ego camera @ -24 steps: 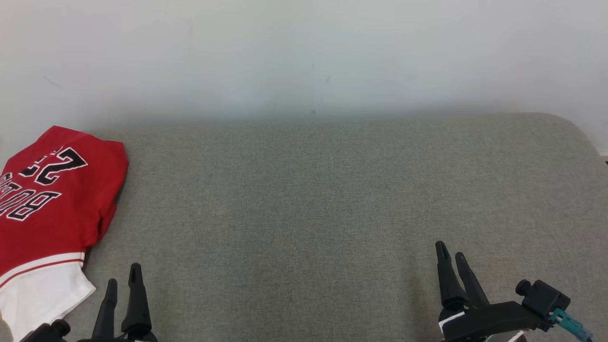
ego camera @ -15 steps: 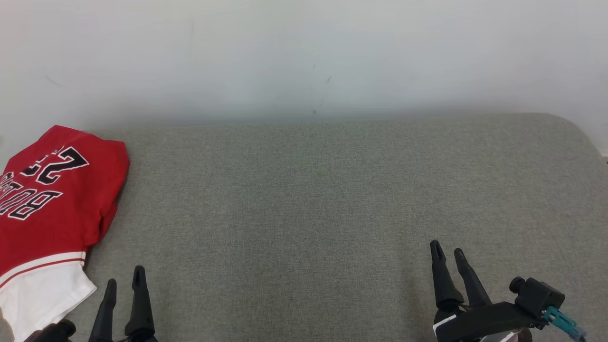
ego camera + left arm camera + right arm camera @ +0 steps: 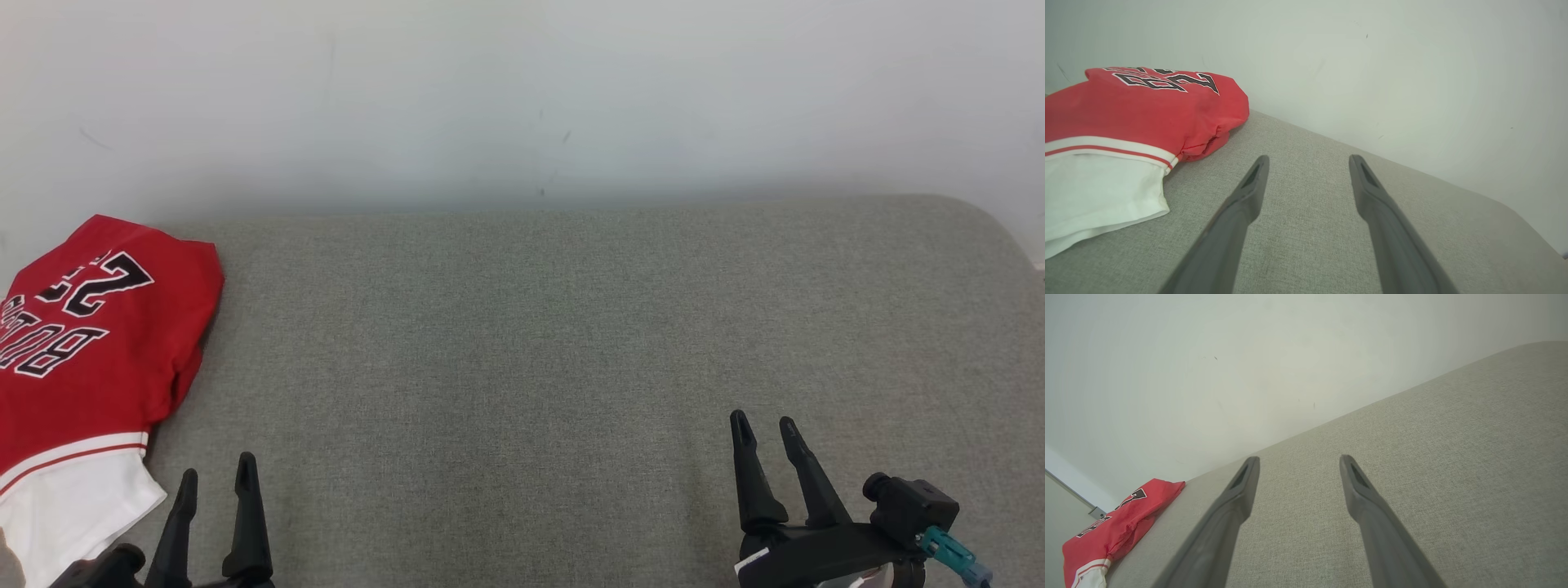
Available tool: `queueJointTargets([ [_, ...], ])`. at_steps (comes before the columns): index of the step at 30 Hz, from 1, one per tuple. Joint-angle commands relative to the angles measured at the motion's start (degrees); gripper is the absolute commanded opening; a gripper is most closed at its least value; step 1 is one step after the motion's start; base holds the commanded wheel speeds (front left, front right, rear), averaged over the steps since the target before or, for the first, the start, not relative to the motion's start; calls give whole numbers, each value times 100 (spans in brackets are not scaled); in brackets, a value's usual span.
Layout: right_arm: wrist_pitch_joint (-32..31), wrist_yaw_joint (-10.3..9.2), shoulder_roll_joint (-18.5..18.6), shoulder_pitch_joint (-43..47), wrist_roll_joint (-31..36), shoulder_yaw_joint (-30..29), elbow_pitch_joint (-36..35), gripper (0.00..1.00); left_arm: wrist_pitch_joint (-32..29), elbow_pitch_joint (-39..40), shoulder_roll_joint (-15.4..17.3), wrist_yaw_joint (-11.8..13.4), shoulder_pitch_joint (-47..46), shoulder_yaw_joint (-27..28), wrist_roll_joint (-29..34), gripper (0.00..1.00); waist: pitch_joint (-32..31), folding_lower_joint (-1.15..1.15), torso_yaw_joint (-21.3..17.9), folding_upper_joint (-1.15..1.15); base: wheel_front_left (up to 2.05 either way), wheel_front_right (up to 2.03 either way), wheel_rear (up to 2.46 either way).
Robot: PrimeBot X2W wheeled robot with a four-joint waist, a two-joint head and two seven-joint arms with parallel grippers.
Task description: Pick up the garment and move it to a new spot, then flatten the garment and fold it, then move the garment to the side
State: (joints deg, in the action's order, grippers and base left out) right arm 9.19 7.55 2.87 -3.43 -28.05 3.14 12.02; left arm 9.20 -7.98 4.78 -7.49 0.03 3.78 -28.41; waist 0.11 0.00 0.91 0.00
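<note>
The garment (image 3: 90, 359) is a red jersey with black-and-white lettering and a white lower band, folded and lying at the far left of the grey cushioned surface (image 3: 522, 343). It also shows in the left wrist view as the garment (image 3: 1126, 122) and small in the right wrist view as the garment (image 3: 1118, 531). My left gripper (image 3: 216, 478) stands open just right of the garment's white hem, apart from it. Over at the lower right, my right gripper (image 3: 763, 425) is open with nothing between its fingers.
A pale wall (image 3: 522, 98) rises directly behind the surface. The surface's rounded right corner (image 3: 992, 224) drops off at the far right. Grey fabric stretches between the two grippers.
Both grippers have shifted slightly: the left one a little right and up in the view, the right one a little left and up. The garment has not moved.
</note>
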Motion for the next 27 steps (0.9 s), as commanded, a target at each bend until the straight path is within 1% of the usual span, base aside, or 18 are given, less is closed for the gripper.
queueJointTargets([
  [1,62,-7,1,-3,150,19,-59,100,56,77,48,0,42,-11,141,100,-1,0,-3,0,0,0,0],
  [16,262,-9,1,42,978,46,-44,100,256,109,131,1,107,-116,824,100,-13,0,-12,0,0,0,0],
  [27,406,-10,1,65,1581,103,-44,100,403,125,155,1,164,-140,1473,100,-25,0,-17,0,0,0,0],
])
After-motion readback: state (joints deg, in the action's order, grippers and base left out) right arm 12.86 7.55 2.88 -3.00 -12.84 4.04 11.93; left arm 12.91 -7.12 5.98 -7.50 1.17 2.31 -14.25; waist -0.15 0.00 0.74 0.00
